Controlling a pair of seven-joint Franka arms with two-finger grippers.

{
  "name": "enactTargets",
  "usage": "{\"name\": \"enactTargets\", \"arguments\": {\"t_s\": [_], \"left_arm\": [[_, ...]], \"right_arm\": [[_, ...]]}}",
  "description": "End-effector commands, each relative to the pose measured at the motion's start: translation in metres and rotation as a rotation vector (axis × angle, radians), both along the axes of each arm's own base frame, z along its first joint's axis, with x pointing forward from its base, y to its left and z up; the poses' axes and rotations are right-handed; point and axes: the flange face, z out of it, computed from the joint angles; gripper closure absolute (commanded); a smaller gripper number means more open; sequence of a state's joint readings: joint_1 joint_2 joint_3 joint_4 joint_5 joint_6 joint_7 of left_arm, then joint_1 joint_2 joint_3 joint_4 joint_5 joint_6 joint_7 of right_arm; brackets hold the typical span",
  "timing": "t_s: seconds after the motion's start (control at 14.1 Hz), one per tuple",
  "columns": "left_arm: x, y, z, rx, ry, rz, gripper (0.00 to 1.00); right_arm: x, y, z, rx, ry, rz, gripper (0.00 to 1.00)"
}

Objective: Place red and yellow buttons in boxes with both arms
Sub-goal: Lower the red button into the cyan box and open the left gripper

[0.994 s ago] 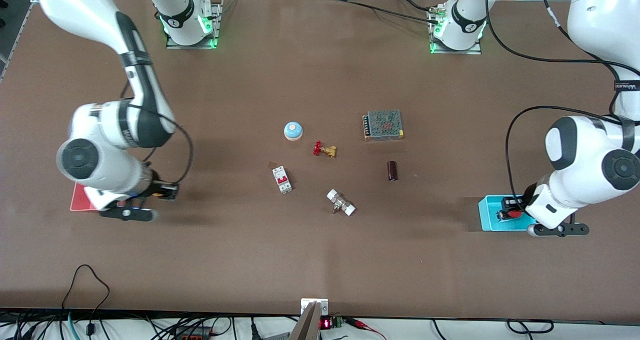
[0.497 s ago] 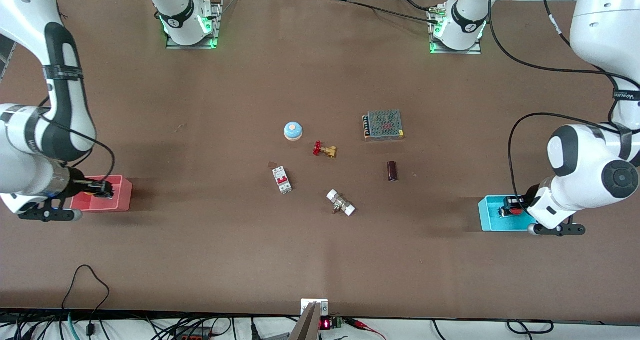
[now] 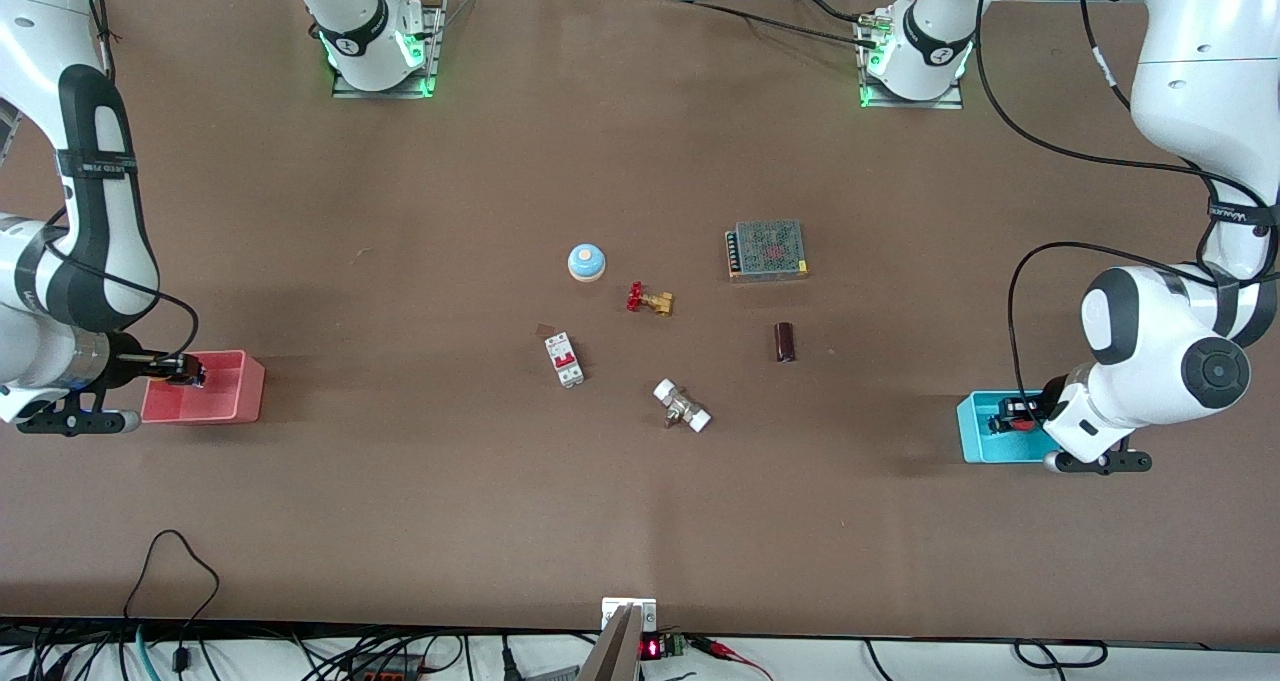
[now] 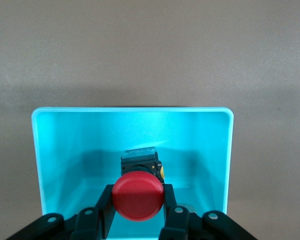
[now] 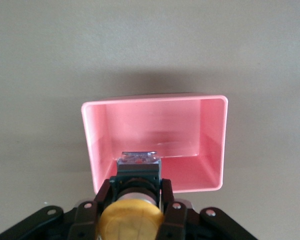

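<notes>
The brown bench (image 3: 640, 521) carries everything. The right arm (image 3: 90, 201) reaches down at its own end of the bench, and the left arm (image 3: 1170, 361) does the same at the other end.

At the right arm's end sits the pink-red box (image 3: 225, 401), at the left arm's end the cyan box (image 3: 985, 446). In the middle of the bench lie a metal-meshed power supply (image 3: 767, 250), a white circuit breaker (image 3: 564, 359), a blue-domed button (image 3: 587, 262), a white-ended fitting (image 3: 682, 406), a red-handled brass valve (image 3: 650, 299) and a dark cylinder (image 3: 785, 342).

The right gripper (image 5: 137, 200) hangs over the pink-red box, pinching the black base of the yellow button (image 5: 130, 220) between its fingers, the button above the box's open interior.

The left gripper (image 4: 138, 202) is low inside the cyan box, its fingers clamped on the red button (image 4: 138, 196), whose black base points at the box floor; whether it touches the floor I cannot tell.
</notes>
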State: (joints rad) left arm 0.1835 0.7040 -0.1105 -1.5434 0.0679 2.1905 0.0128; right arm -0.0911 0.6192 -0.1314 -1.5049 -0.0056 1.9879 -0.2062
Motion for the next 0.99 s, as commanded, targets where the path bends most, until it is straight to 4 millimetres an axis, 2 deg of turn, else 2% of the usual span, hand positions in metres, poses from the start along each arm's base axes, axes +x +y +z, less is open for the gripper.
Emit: {"name": "enactTargets", "arguments": {"t_s": [0.0,0.07,0.28,0.43,0.64,0.92], "left_arm": [[0.002,0.001,0.005,0.005,-0.012,-0.023,0.36],[0.003,0.000,0.006,0.004,-0.013,-0.023,0.31],[0.007,-0.001,0.018,0.010,-0.034,-0.021,0.16],[0.018,-0.004,0.045,0.015,-0.083,-0.019,0.10],[0.018,-0.021,0.090,0.021,-0.134,-0.040,0.00],[0.000,-0.029,0.163,0.040,-0.143,-0.036,0.00]], "right_arm": [[0.001,-0.011,-0.013,-0.009,0.011,0.012,0.70],[0.002,-0.017,-0.020,-0.010,0.001,0.006,0.70],[0.006,-0.017,-0.025,-0.021,-0.026,0.015,0.70],[0.006,-0.014,-0.037,-0.021,-0.012,0.021,0.70],[0.005,-0.016,-0.045,-0.017,-0.004,0.016,0.70],[0.007,-0.017,-0.050,-0.022,-0.016,0.019,0.70]]}}
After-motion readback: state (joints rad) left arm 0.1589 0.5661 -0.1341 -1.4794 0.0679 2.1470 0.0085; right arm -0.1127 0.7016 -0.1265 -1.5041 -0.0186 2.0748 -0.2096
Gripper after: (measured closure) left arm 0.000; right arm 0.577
